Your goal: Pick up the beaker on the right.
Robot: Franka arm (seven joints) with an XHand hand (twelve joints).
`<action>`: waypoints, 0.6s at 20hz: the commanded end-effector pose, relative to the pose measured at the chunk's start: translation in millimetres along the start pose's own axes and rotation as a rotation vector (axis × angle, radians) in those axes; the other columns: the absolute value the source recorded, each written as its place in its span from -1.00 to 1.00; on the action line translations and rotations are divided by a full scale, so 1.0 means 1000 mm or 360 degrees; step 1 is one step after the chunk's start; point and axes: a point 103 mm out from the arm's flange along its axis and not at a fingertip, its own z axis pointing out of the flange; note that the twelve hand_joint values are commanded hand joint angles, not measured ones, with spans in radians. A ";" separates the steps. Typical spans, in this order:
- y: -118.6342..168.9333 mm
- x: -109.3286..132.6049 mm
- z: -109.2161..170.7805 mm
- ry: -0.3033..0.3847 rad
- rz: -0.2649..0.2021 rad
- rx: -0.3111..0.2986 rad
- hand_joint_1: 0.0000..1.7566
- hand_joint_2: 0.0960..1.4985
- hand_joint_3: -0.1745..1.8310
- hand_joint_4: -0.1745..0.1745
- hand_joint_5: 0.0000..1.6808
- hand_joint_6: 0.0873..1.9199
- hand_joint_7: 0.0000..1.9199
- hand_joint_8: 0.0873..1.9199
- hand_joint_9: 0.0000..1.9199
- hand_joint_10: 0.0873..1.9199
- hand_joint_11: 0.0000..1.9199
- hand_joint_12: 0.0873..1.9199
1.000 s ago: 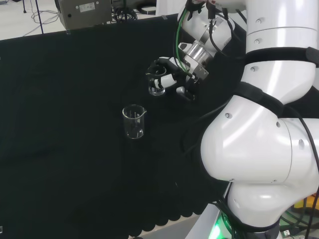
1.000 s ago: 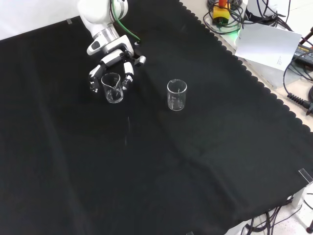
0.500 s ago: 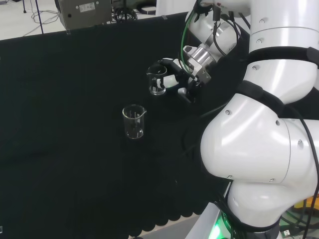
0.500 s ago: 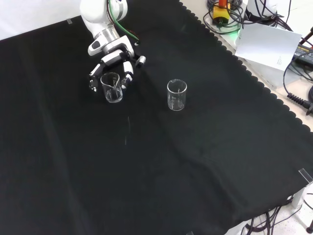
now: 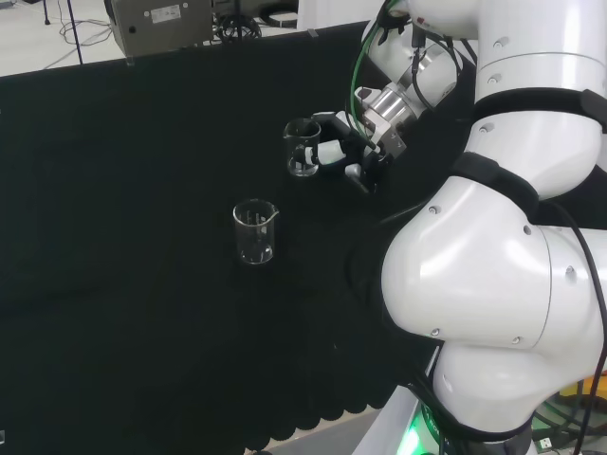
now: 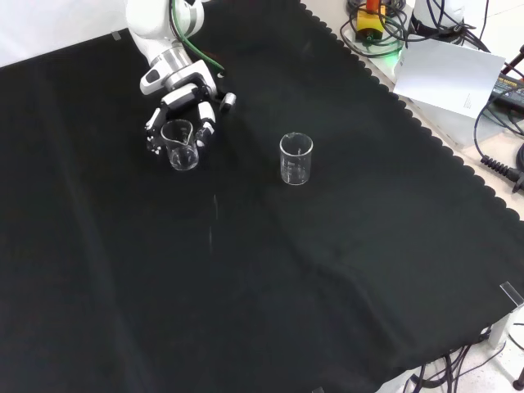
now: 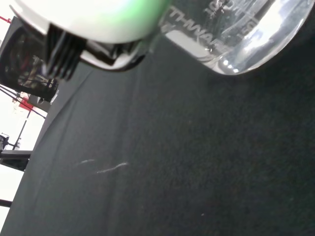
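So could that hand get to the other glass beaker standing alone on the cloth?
Probably not yet: the hand is curled round one beaker. The cloth toward the free beaker looks bare.

White lettering is printed on the glass wall of the beaker [image 7: 236, 34] in the wrist view; it is cut off at the edge and no whole word can be made out. In the head view, a grey box [image 5: 156, 24] carries a pale label, too small to read. In the front view, a white sheet [image 6: 446, 78] bears a small unreadable mark.
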 end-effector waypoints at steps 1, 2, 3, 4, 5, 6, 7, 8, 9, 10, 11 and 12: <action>0.001 -0.016 -0.007 0.0034 0.0018 0.0042 0.18 -0.41 -0.12 0.27 0.05 -0.22 -0.43 -0.38 -0.30 -0.48 -0.71 0.37; 0.002 -0.017 -0.009 0.0029 0.0011 0.0042 0.18 -0.41 -0.12 0.28 0.06 -0.23 -0.43 -0.38 -0.30 -0.48 -0.70 0.37; 0.003 -0.017 -0.011 0.0027 -0.0001 0.0047 0.19 -0.41 -0.12 0.28 0.06 -0.23 -0.42 -0.38 -0.29 -0.48 -0.70 0.37; 0.004 -0.017 -0.013 0.0017 -0.0015 0.0051 0.19 -0.41 -0.12 0.27 0.05 -0.23 -0.42 -0.38 -0.29 -0.48 -0.69 0.37; 0.005 -0.016 -0.014 0.0008 -0.0028 0.0055 0.19 -0.41 -0.12 0.25 0.04 -0.22 -0.43 -0.39 -0.29 -0.49 -0.69 0.36; 0.005 -0.014 -0.014 -0.0010 -0.0040 0.0054 0.19 -0.41 -0.11 0.23 0.01 -0.21 -0.43 -0.40 -0.29 -0.50 -0.68 0.36; 0.006 -0.013 -0.015 -0.0024 -0.0053 0.0055 0.19 -0.42 -0.11 0.20 -0.01 -0.20 -0.44 -0.40 -0.29 -0.50 -0.68 0.35; 0.006 -0.011 -0.015 -0.0037 -0.0063 0.0051 0.19 -0.42 -0.11 0.17 -0.05 -0.18 -0.45 -0.40 -0.30 -0.51 -0.68 0.35; 0.006 -0.009 -0.015 -0.0044 -0.0072 0.0052 0.19 -0.42 -0.11 0.14 -0.09 -0.16 -0.46 -0.40 -0.31 -0.51 -0.69 0.36; 0.006 -0.009 -0.017 -0.0059 -0.0083 0.0057 0.19 -0.43 -0.11 0.12 -0.12 -0.15 -0.47 -0.40 -0.32 -0.51 -0.70 0.36; 0.007 -0.009 -0.020 -0.0072 -0.0092 0.0061 0.19 -0.43 -0.11 0.11 -0.14 -0.14 -0.48 -0.41 -0.32 -0.51 -0.70 0.36; 0.006 -0.008 -0.019 -0.0073 -0.0096 0.0063 0.19 -0.43 -0.11 0.11 -0.16 -0.14 -0.49 -0.41 -0.33 -0.51 -0.71 0.36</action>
